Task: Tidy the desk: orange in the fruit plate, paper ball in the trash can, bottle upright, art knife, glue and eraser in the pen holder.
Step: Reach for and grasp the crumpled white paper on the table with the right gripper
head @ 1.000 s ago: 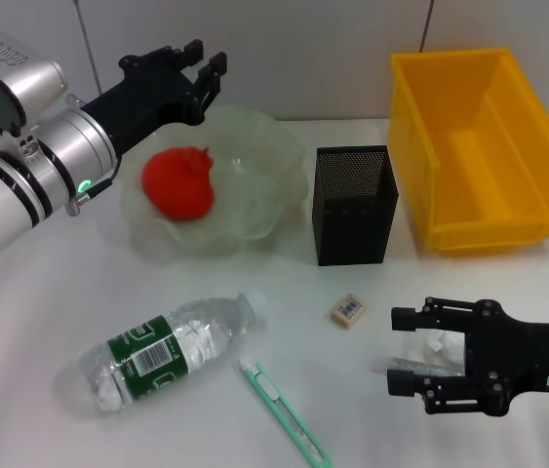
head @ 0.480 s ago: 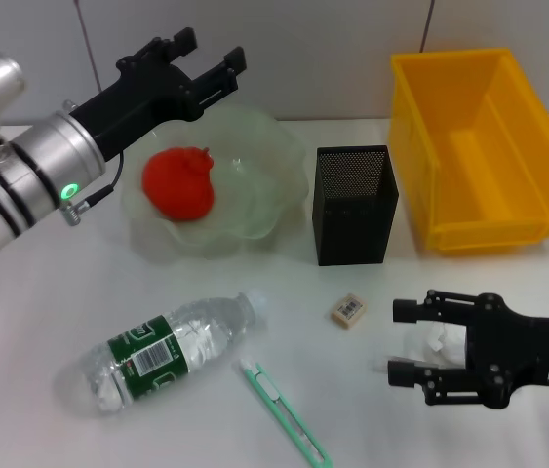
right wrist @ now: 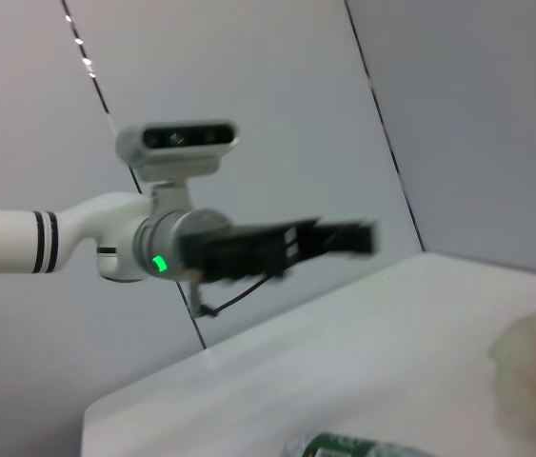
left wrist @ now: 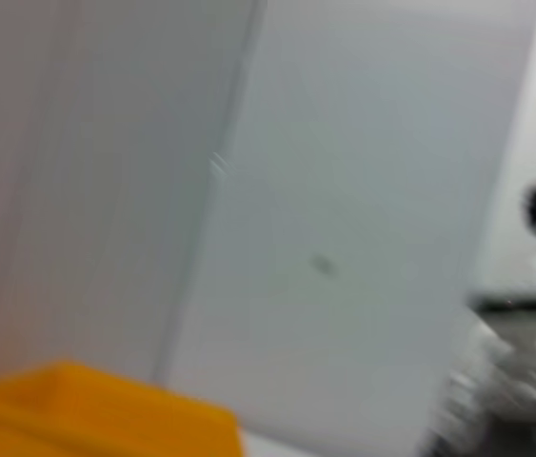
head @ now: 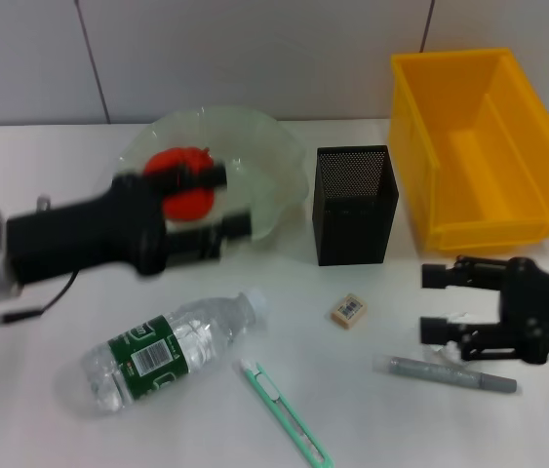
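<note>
The left hand (head: 211,210) hangs with fingers apart right in front of the fruit plate (head: 274,156) holding the orange (head: 181,161), while the right hand (head: 442,302), fingers spread too, sits high above the glue (head: 452,374) lying on the desk (head: 20,341).

Fruit plate (head: 264,156): translucent, glossy, glass-like. Bottle (head: 162,351): clear crinkled plastic, glossy paper-like label. Pen holder (head: 354,205): matt black mesh. Bin (head: 479,146): smooth, glossy yellow plastic. Art knife (head: 284,411): smooth green plastic. Table (head: 40,429): smooth, matt white.
</note>
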Robot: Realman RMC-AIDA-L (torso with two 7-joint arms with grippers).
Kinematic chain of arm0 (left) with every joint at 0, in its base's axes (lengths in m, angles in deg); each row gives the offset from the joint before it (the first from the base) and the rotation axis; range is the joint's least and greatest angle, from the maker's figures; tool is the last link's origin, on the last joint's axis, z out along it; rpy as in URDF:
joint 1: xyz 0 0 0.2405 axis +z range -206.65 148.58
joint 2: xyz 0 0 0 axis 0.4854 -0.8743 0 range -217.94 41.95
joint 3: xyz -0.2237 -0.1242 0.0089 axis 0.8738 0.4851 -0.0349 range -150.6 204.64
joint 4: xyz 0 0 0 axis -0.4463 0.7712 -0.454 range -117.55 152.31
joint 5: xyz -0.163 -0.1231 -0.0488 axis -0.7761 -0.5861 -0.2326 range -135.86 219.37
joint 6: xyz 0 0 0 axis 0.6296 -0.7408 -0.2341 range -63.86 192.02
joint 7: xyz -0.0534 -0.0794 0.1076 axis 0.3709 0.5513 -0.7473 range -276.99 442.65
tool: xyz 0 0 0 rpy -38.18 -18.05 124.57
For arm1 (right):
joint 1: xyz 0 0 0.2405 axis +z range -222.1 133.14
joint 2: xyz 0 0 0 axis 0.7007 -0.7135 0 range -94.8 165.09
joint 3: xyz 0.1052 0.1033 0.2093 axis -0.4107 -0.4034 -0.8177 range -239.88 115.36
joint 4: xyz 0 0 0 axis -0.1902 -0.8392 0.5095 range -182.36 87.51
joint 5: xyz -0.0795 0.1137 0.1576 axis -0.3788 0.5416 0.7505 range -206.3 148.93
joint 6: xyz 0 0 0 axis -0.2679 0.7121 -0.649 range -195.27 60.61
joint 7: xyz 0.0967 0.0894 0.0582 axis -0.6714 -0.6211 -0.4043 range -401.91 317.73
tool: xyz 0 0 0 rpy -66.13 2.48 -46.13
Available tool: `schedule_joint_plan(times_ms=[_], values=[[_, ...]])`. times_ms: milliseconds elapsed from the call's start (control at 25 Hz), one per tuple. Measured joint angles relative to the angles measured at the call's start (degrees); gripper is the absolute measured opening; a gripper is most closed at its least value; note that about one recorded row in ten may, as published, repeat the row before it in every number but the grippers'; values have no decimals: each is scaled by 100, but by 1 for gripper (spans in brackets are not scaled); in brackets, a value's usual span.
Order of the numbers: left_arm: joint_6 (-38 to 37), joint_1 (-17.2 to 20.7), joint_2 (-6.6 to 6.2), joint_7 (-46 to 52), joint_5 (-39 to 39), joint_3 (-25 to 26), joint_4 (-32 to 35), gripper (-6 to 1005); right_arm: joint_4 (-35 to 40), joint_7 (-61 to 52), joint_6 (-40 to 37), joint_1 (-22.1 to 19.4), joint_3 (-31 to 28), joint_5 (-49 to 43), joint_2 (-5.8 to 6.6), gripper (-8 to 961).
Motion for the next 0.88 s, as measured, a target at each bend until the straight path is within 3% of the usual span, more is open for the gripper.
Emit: schedule_joint_plan(times_ms=[40,160,360,560,880], values=[[-292,25,-82,136,263,38,-29,770,167,-303,-84,20,6,-28,43,784],[-729,37,-155,256,771,78,-116,770,746,-1076,-382,128,-17,-209,141,784],[-954,17,-125,287,1373,89,-129,770,1618,-2074,-717,563,44,-969,257,784],[-955,22,-92,227,1425,88,-131,769,1770,-2525,-760,1147,241,-1788,361,785],[-958,26,-65,16,1436,83,-203,769,2047,-2966,-352,1629,1062,-2607,273,784]])
